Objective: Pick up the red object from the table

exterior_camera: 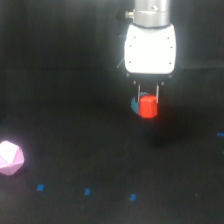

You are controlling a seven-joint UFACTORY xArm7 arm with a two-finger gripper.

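Currently: tool clamped on red block, seemingly raised off black worktop for carrying. Cyan spiky ball just behind. Pink polyhedron well apart, lower left.

A single exterior camera looks at the scene from off the arm, raised and tilted down onto the black tabletop, which fills nearly the whole frame. It stands at middling range: the arm's white end enters from the top edge right of centre, cropped above, and blue marks lie along the lower part of the frame
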